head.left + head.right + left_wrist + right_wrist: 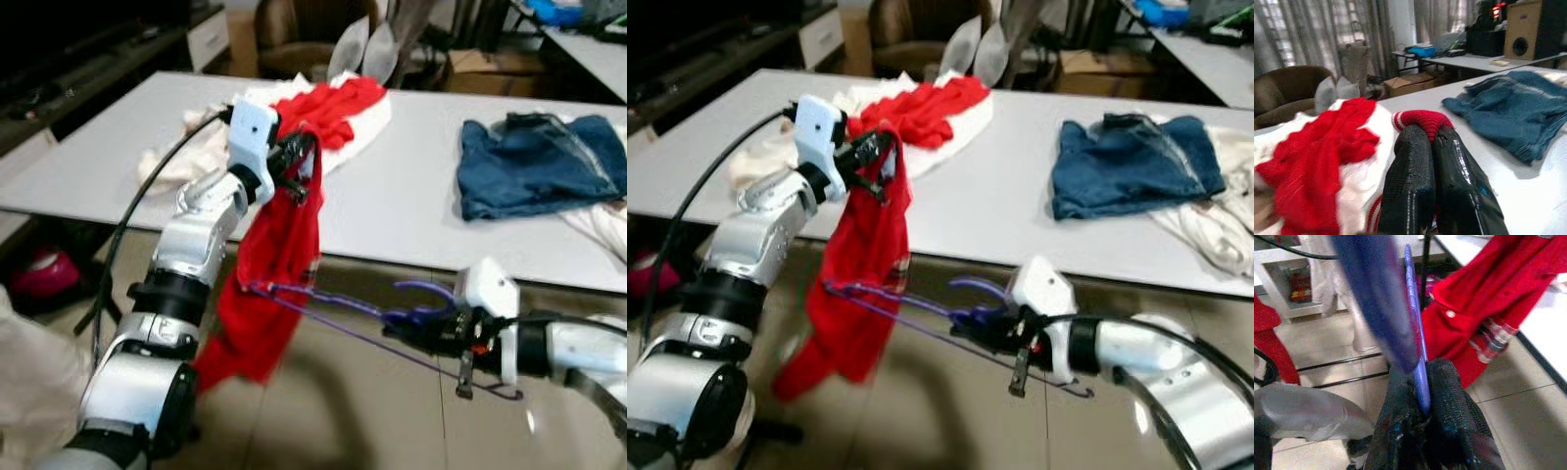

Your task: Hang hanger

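Left eye view: red garment held up at the near table edge while a purple hanger is held in front of it.

Largest, the grey table (411, 211) carries a heap of red and white clothes (338, 103) at its far left and blue jeans (539, 162) to the right, well apart from the work. The red garment (279, 264) hangs from the near edge down toward the tiled floor (353, 411), lifted so that its body falls free and opens for the hanger. The left gripper (299, 162) has its fingers (1430, 186) pressed together on the ribbed collar, high on the left. The right gripper (441, 333), low on the right, pinches the purple hanger (333, 304) close to its hook, fingers (1449, 421) clamped on the wire; the hanger's left tip is in front of the garment's lower half, probably aimed inside it.
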You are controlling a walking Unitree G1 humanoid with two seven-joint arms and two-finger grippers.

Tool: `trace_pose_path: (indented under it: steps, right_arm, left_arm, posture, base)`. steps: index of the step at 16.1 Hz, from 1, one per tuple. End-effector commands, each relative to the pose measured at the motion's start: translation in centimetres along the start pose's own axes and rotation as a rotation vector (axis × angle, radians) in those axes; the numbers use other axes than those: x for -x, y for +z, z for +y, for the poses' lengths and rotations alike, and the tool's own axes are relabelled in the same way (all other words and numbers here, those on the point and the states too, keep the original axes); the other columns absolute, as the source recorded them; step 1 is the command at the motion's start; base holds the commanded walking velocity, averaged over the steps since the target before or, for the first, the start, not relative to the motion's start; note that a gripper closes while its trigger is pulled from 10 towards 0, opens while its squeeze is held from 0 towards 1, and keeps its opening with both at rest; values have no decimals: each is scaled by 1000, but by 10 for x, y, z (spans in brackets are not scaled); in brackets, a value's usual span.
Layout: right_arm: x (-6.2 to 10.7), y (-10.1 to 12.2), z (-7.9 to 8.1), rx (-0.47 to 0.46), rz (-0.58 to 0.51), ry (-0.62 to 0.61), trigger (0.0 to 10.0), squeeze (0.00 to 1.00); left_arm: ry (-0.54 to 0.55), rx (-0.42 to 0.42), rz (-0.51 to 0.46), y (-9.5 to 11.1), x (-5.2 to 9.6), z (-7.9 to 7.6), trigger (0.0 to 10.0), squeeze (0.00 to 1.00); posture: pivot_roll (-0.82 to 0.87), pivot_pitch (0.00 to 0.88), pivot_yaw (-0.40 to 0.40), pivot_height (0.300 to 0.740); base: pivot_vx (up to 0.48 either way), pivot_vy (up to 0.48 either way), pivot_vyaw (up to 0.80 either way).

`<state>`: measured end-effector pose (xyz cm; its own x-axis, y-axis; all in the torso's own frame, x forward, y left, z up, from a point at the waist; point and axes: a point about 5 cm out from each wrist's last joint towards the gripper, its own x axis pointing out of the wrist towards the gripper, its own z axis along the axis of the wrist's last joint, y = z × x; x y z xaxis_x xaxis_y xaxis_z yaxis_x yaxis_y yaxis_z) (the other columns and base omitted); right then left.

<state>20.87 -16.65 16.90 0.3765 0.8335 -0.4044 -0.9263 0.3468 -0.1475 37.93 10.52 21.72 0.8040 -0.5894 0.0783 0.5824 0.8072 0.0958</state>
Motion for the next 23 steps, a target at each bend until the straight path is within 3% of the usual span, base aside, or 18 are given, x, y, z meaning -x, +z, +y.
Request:
trace_pose_path:
  steps: [1,4,8,12,16,23]
  right_arm:
    - [-2,-1,-1,4,22,-1,10000,0]
    - [-9,-3,-7,15,46,-43,10000,0]
    - [-10,-2,-15,23,40,-77,10000,0]
    - [-15,2,-32,-3,-22,-186,10000,0]
    - [-17,5,-32,8,-33,-178,10000,0]
    - [-18,7,-32,28,-44,-151,10000,0]
  left_arm:
    - [-94,9,-83,21,-11,-18,10000,0]
    - [-203,44,-159,41,-12,-35,10000,0]
    - [-246,57,-214,60,-6,-39,10000,0]
    - [-223,81,-199,54,2,-37,10000,0]
    - [-206,87,-189,52,4,-35,10000,0]
    - [-140,81,-182,52,8,-22,10000,0]
  posture:
    - [-115,0,57,740]
    - [-111,0,49,740]
    - [-97,0,36,740]
    - [-97,0,25,740]
    - [-101,0,18,740]
    - [-95,0,10,740]
  base:
    - [375,0,0]
    - [375,0,0]
    - [370,0,0]
    - [370,0,0]
    - [368,0,-492]
    - [360,0,0]
